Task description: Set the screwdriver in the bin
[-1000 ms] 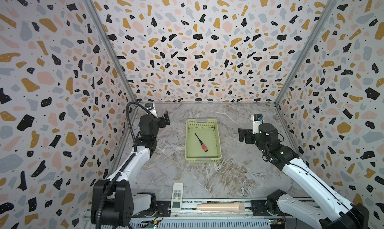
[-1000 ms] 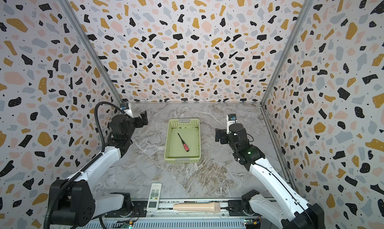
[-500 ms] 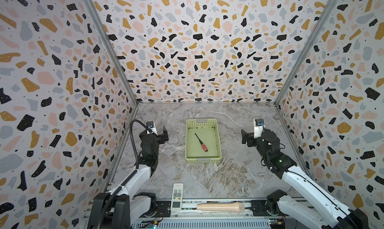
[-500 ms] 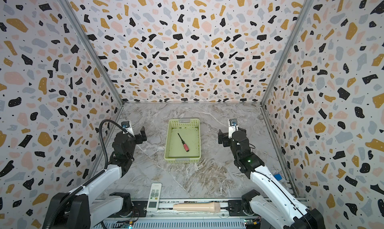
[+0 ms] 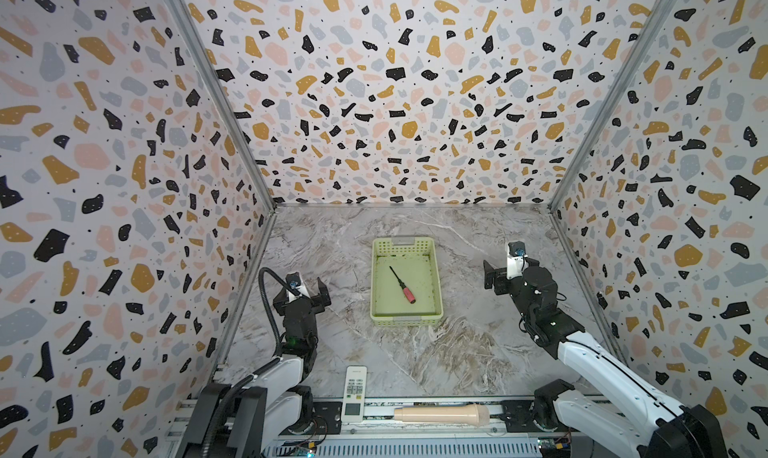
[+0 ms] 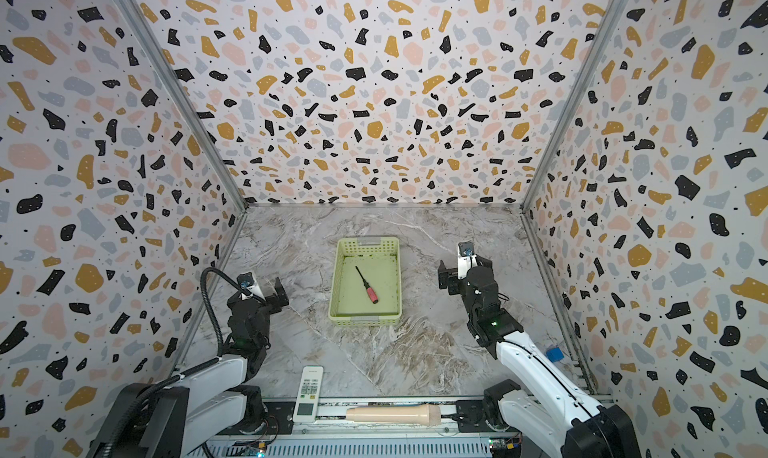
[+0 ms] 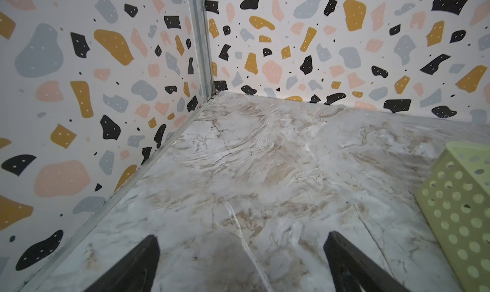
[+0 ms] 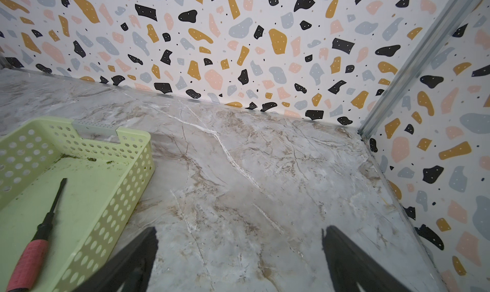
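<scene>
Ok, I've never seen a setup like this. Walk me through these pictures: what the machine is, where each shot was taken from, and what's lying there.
It is a robot: two arms mounted at the near edge of a marble-patterned table, inside speckled walls. Two pictures look down from above, side by side, and are nearly identical. The other two come from small cameras on the wrists, looking out past each arm's grasping end. The left pincer and the right pincer are both open and hold nothing. On the table sits a pale green bin, and a red-handled screwdriver lies flat inside it. Along the near edge lie a white remote control and a beige cylinder.
</scene>
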